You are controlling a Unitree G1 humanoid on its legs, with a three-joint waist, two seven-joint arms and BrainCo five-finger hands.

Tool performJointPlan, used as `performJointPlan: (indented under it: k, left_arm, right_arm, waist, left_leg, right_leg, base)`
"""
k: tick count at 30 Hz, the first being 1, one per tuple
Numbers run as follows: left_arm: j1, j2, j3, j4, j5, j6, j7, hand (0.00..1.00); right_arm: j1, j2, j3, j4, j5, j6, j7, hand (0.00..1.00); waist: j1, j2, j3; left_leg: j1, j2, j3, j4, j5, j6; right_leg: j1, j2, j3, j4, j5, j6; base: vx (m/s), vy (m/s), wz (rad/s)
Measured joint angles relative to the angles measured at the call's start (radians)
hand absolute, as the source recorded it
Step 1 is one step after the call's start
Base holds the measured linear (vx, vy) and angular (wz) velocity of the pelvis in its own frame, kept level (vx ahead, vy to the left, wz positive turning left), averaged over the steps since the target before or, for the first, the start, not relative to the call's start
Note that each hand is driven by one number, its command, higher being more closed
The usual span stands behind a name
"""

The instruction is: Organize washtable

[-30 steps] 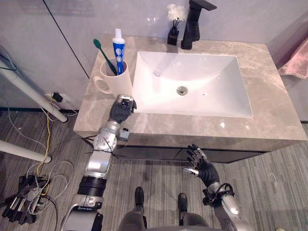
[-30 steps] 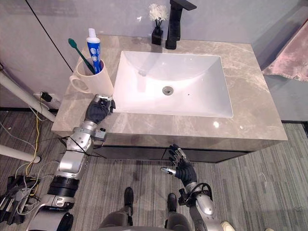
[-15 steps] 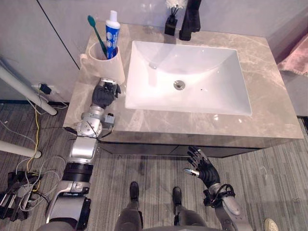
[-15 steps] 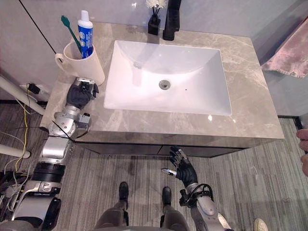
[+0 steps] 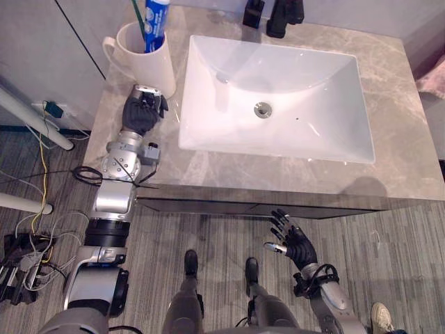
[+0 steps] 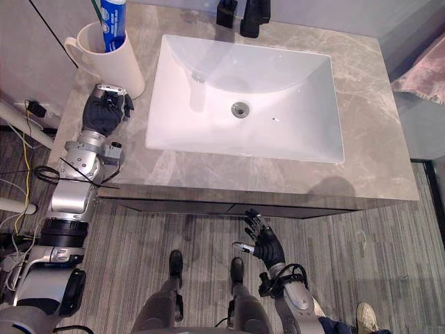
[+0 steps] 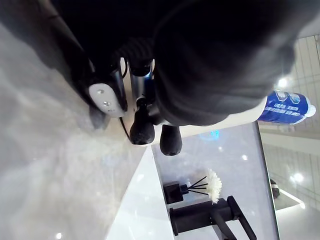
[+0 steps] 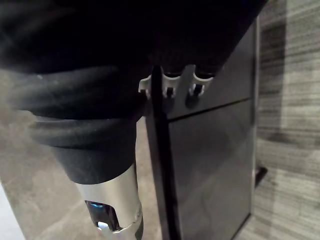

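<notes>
Mug [image 5: 149, 66], toothpaste tube [image 5: 154, 17] inside, stands just ahead of the left hand [image 5: 142, 111], which pushes it along the worktop [image 5: 389, 104]; the hand is closed. A clumsy push could topple the mug into the sink [image 5: 313, 104] at the hand's right.

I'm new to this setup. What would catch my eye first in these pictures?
The white sink set in the grey marble counter dominates the middle. At the counter's back left corner stands a white mug holding a blue toothpaste tube, with the left hand pushing it from just in front. The right hand hangs open below the counter's front edge.
</notes>
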Motion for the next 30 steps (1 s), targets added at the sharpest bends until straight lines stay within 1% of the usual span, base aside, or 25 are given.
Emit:
performJointPlan:
  k: [4, 7, 10, 12, 14, 19, 22, 24, 26, 29, 30]
  left_arm:
    - [-0.048, 0.007, -0.004, 0.010, -0.001, 0.005, 0.020, 1.00]
    - [-0.110, 0.037, -0.018, 0.063, -0.003, 0.006, 0.024, 1.00]
    - [-0.187, 0.081, -0.044, 0.122, -0.008, 0.010, 0.037, 1.00]
    - [-0.222, 0.088, -0.047, 0.140, -0.013, 0.014, 0.041, 1.00]
    - [-0.263, 0.097, -0.066, 0.170, -0.016, 0.014, 0.043, 1.00]
    - [-0.366, 0.151, -0.123, 0.274, -0.035, 0.012, 0.043, 1.00]
    - [-0.414, 0.180, -0.124, 0.310, -0.036, 0.008, 0.043, 1.00]
    - [-0.446, 0.215, -0.129, 0.334, -0.036, 0.005, 0.043, 1.00]
    - [-0.493, 0.233, -0.153, 0.374, -0.036, 0.006, 0.042, 1.00]
    - [-0.521, 0.249, -0.157, 0.398, -0.037, 0.006, 0.041, 1.00]
    - [-0.526, 0.253, -0.162, 0.404, -0.037, 0.004, 0.041, 1.00]
  right_arm:
    - [-0.001, 0.000, 0.000, 0.000, -0.001, 0.000, 0.000, 0.00]
    - [-0.002, 0.000, 0.002, -0.003, -0.001, -0.001, 0.000, 0.00]
    - [-0.003, 0.000, 0.004, -0.010, -0.001, -0.001, 0.000, 0.00]
    - [-0.002, 0.000, 0.004, -0.019, -0.001, -0.006, 0.001, 0.00]
    - [-0.002, 0.000, 0.005, -0.019, -0.001, -0.009, 0.001, 0.00]
    - [-0.001, 0.000, 0.012, -0.019, -0.001, -0.018, 0.001, 0.00]
    - [-0.001, 0.000, 0.018, -0.019, -0.001, -0.024, 0.001, 0.00]
    - [-0.001, 0.000, 0.020, -0.019, -0.001, -0.027, 0.001, 0.00]
    - [0.000, 0.000, 0.021, -0.019, 0.000, -0.027, 0.001, 0.00]
    - [0.000, 0.000, 0.021, -0.022, 0.000, -0.029, 0.001, 0.00]
    - [0.001, 0.000, 0.021, -0.022, 0.000, -0.029, 0.001, 0.00]
  waist:
    - [-0.001, -0.007, 0.021]
    - [-0.003, -0.012, 0.024]
    - [-0.005, -0.024, 0.041]
    - [-0.008, -0.030, 0.050]
    - [-0.008, -0.030, 0.053]
    - [-0.012, -0.031, 0.060]
    - [-0.017, -0.036, 0.076]
    - [-0.032, -0.039, 0.079]
    - [-0.037, -0.042, 0.088]
    - [-0.039, -0.042, 0.090]
    - [-0.041, -0.042, 0.091]
  left_leg:
    - [-0.002, 0.000, 0.003, 0.000, -0.003, -0.004]
    - [-0.014, 0.000, 0.009, 0.000, -0.001, -0.002]
    - [-0.015, 0.000, 0.018, 0.001, 0.001, 0.001]
    - [-0.018, 0.000, 0.020, 0.000, 0.001, 0.000]
    - [-0.030, 0.000, 0.019, 0.000, 0.001, -0.003]
    - [-0.047, 0.002, 0.018, 0.000, 0.000, -0.007]
    - [-0.053, 0.003, 0.017, 0.000, 0.002, -0.008]
    - [-0.063, 0.006, 0.018, 0.000, 0.007, -0.004]
    - [-0.063, 0.006, 0.019, 0.001, 0.007, -0.004]
    - [-0.069, 0.019, 0.024, 0.001, 0.003, -0.008]
    - [-0.071, 0.019, 0.023, 0.001, 0.003, -0.008]
  right_leg:
    - [-0.006, 0.000, 0.003, 0.003, 0.000, 0.000]
    - [-0.019, 0.001, 0.010, 0.009, 0.004, 0.000]
    - [-0.022, 0.001, 0.020, 0.006, 0.014, 0.000]
    - [-0.027, 0.001, 0.023, 0.005, 0.019, 0.001]
    - [-0.037, 0.001, 0.023, 0.001, 0.025, 0.002]
    - [-0.053, 0.004, 0.025, -0.002, 0.031, -0.001]
    - [-0.060, 0.005, 0.027, -0.003, 0.036, -0.003]
    - [-0.072, 0.008, 0.024, -0.006, 0.047, -0.001]
    - [-0.072, 0.009, 0.024, -0.010, 0.056, -0.001]
    - [-0.075, 0.021, 0.021, -0.028, 0.094, -0.013]
    - [-0.076, 0.022, 0.020, -0.028, 0.094, -0.013]
  base:
    - [0.00, 0.002, -0.01]
    - [0.01, 0.008, -0.06]
    - [0.01, 0.011, -0.10]
    - [0.00, 0.008, -0.05]
    - [0.00, 0.000, 0.00]
    - [0.00, 0.000, 0.00]
    - [0.00, -0.004, -0.03]
    - [0.00, -0.006, -0.05]
    - [0.00, -0.002, -0.06]
    - [-0.01, -0.006, -0.11]
    - [-0.01, -0.006, -0.04]
